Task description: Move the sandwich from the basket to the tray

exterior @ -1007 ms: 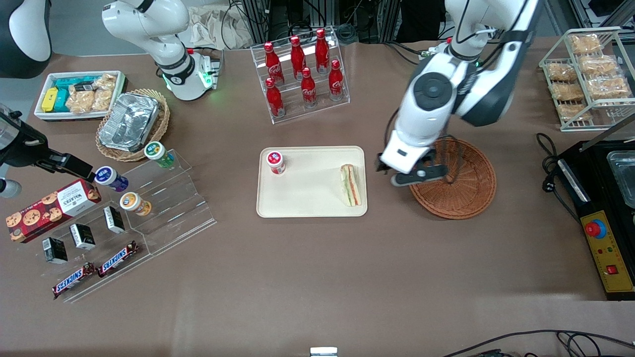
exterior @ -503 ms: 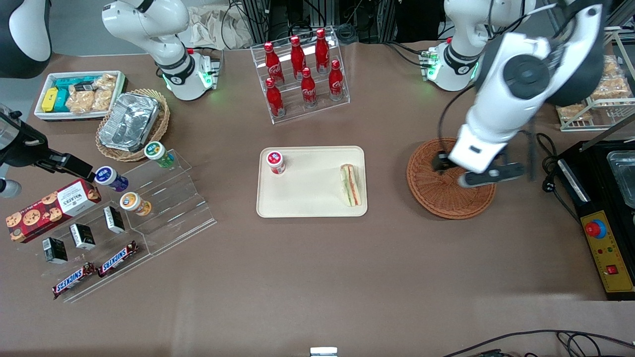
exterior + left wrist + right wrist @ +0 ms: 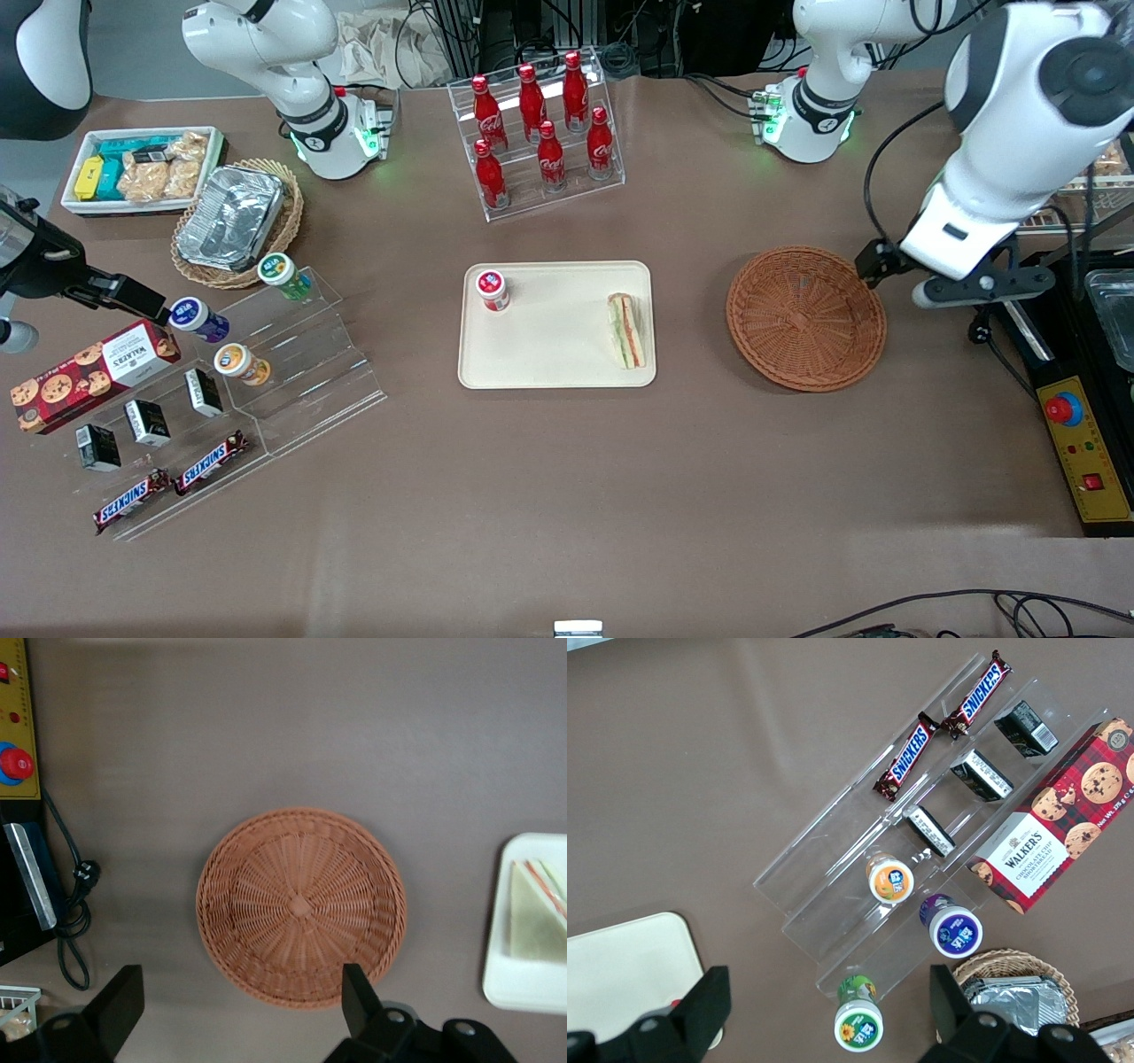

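The working left arm, a white jointed Franka arm (image 3: 1019, 115) with dark grey joint caps, rises from its base at about one o'clock on the table and bends down toward three o'clock. Its black two-finger gripper (image 3: 961, 282) hangs above the table surface, wrist pointing downward. In the wrist view the two black fingers (image 3: 359, 997) stand wide apart, holding nothing, as far as I can judge.

reddish-brown woven basket (image 3: 805, 318) with a radial weave; cream-beige tray (image 3: 549, 354); sandwich (image 3: 626, 330) — white bread, orange-red and green layers; black-fingered gripper (image 3: 239, 1005) over a dull brown table (image 3: 567, 461) — red-capped cola bottles (image 3: 540, 124).
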